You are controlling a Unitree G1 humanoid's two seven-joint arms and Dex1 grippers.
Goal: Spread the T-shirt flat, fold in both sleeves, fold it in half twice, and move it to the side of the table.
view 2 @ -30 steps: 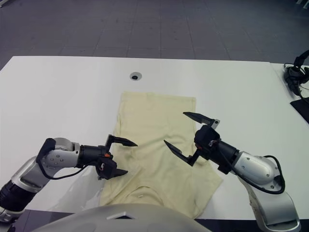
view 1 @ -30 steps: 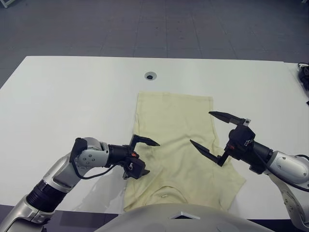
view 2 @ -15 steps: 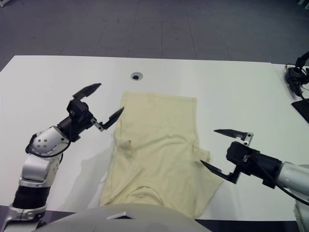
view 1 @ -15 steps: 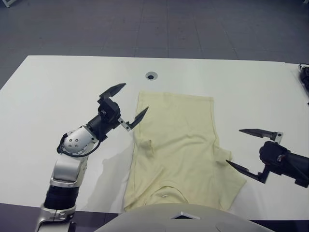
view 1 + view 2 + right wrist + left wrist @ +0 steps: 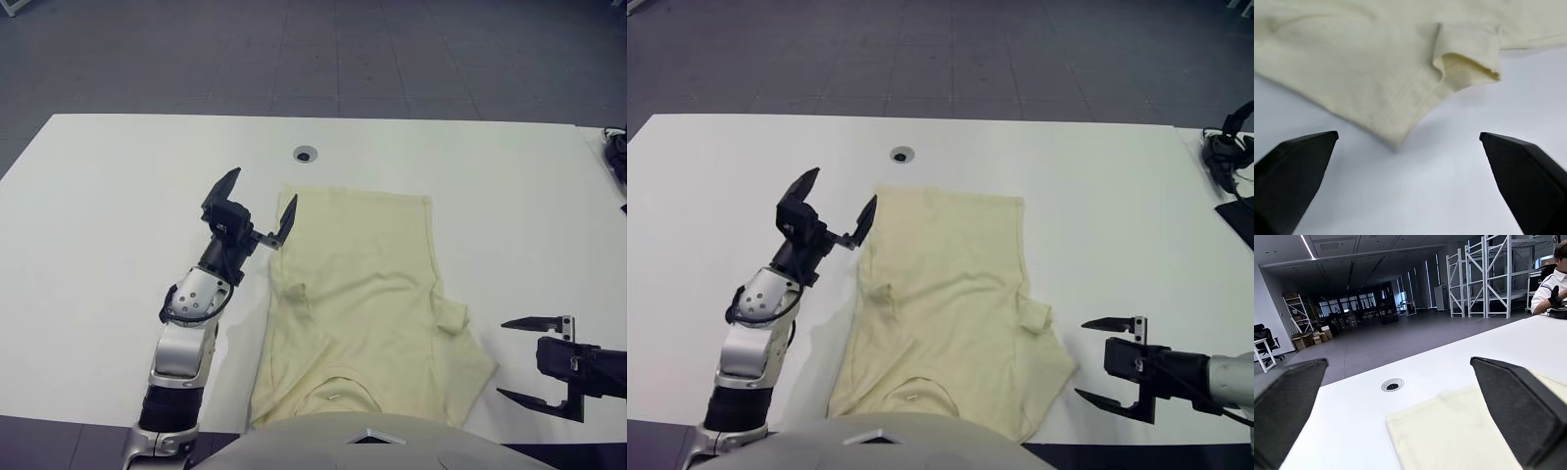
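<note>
The pale yellow T-shirt [image 5: 362,294] lies lengthwise on the white table [image 5: 118,196], collar toward me and hem away. Its body is mostly flat, with a rumpled sleeve cuff [image 5: 451,315] standing up at its right edge and a small pucker near its left edge. My left gripper [image 5: 263,186] hangs in the air just beside the shirt's far left corner. That forearm rises steeply from beside the shirt's near left side, and the fingers are spread wide with nothing between them. My right gripper [image 5: 503,358] sits low, just off the shirt's near right corner and apart from the cloth. It points toward the shirt, with one finger above the other, spread wide and empty. A round cable hole [image 5: 306,154] lies beyond the shirt's hem.
</note>
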